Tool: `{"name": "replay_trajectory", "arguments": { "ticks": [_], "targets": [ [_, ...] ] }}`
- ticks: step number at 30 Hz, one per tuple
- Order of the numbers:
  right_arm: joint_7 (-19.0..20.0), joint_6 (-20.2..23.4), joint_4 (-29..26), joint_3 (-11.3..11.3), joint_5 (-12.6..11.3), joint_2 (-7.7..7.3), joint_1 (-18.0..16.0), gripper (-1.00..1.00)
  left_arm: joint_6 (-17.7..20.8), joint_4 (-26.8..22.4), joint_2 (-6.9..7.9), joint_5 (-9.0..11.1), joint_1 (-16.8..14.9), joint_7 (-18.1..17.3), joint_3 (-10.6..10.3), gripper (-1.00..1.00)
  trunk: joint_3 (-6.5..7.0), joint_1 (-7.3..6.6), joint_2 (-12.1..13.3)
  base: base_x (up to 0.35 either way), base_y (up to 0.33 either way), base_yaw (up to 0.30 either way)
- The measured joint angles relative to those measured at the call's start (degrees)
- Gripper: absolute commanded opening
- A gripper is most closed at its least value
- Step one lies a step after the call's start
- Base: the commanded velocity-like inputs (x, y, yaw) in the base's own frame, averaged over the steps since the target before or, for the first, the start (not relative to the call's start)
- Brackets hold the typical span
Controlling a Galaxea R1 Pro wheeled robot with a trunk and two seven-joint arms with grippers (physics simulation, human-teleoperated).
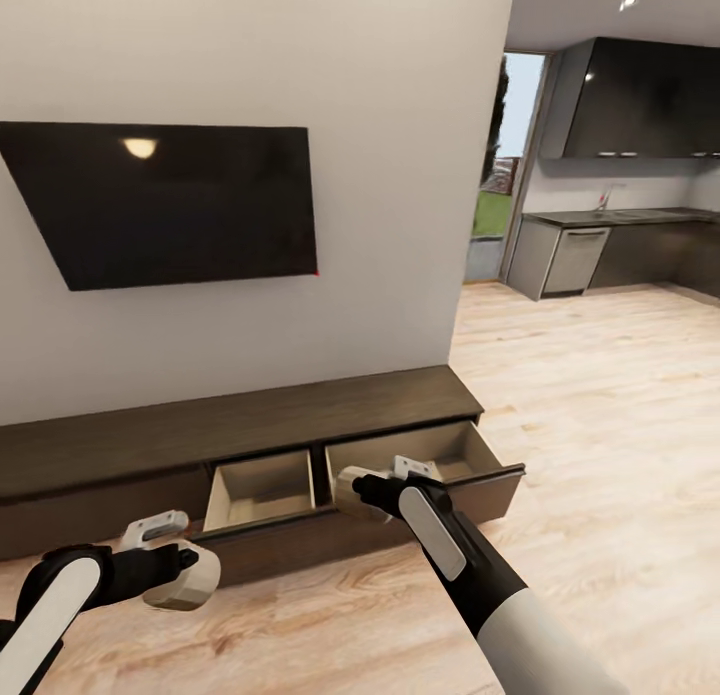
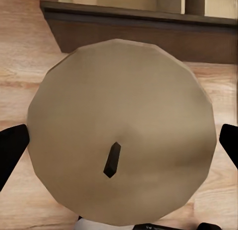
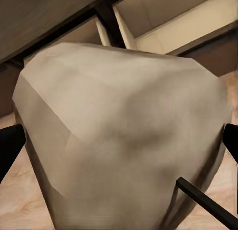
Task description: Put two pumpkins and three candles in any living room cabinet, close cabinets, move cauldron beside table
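The long dark-brown cabinet (image 1: 250,425) runs along the wall with two drawers pulled out, showing pale insides: a left drawer (image 1: 260,490) and a right drawer (image 1: 445,455). My left gripper (image 1: 185,575) is shut on a stubby grey-beige candle (image 1: 192,587), low over the floor in front of the cabinet. In the left wrist view this candle (image 2: 121,116) shows its round top and dark wick. My right gripper (image 1: 358,495) is shut on a second candle (image 1: 348,493) at the front edge between the two drawers. That candle (image 3: 119,141) looms before the open drawers (image 3: 168,22).
A black TV (image 1: 170,200) hangs on the white wall above the cabinet. Light wooden floor (image 1: 600,425) stretches to the right toward a kitchen with grey units (image 1: 620,245) and a glass door (image 1: 500,175).
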Motion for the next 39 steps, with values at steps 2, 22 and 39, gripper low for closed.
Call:
{"name": "replay_trajectory", "arguments": {
  "ticks": [2, 22, 39],
  "targets": [
    [0.0, 0.0, 0.0, 0.0, 0.0, 0.0, 0.0, -1.0, 0.0, 0.0, 0.0, 0.0, 0.0, 0.0, -0.1, -1.0, 0.1, 0.0, 0.0, 0.0, 0.0, -0.261],
    [0.0, 0.0, 0.0, 0.0, 0.0, 0.0, 0.0, -1.0, 0.0, -0.3, 0.0, -0.5, 0.0, 0.0, -1.2, -1.0, 1.14, 0.0, 0.0, 0.0, 0.0, -0.258],
    [0.0, 0.0, 0.0, 0.0, 0.0, 0.0, 0.0, -1.0, 0.0, -0.3, 0.0, -0.6, 0.0, 0.0, -2.2, -1.0, 2.03, 0.0, 0.0, 0.0, 0.0, -0.257]
  ]
}}
